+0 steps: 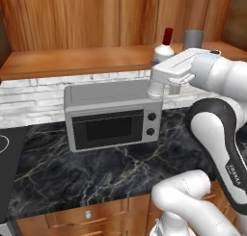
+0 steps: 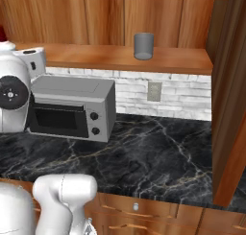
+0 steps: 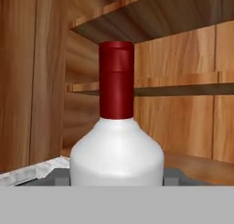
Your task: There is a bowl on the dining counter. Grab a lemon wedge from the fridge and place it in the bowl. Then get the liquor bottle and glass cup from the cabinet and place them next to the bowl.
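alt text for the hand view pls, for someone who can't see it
A whitish liquor bottle with a tall dark red cap stands upright, close and centred in front of the camera. Behind it are the brown wooden walls and plank shelves of the cabinet.

My arm [image 1: 219,129] rises from the base, bends at the dark elbow and reaches forward and up, with the white wrist held about level at shelf height. The gripper [image 1: 157,61] points straight ahead into the cabinet, its fingers hidden behind the hand in the left base view. I cannot tell from here whether the jaws are closed on anything.
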Tool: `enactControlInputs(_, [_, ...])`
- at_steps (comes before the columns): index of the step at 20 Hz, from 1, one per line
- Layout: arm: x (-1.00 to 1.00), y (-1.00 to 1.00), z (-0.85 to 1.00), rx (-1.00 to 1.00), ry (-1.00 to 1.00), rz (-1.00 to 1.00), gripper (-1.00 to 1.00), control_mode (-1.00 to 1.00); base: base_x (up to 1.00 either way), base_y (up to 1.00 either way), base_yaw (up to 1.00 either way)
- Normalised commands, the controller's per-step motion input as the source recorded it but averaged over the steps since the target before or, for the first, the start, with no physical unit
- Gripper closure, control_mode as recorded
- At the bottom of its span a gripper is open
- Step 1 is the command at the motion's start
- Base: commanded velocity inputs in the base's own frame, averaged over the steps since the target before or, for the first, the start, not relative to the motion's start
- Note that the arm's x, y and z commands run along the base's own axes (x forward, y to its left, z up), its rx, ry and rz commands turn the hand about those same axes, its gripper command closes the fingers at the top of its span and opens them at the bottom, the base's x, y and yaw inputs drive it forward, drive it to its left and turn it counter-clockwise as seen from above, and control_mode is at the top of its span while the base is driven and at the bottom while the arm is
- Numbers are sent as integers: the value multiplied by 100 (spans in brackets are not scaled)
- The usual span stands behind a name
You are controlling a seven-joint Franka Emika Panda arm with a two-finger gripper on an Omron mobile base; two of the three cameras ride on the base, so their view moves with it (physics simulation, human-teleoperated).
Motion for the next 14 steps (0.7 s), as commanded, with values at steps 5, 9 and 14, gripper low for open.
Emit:
enactControlInputs(5, [-74,-20,0,0,-14,35,100,-100,0,0,0])
enactControlInputs(9, [-8,-1,-3,-1,0,3,100,100,0,0,1])
enactControlInputs(14, [0,0,0,0,0,0,100,100,-89,-12,17])
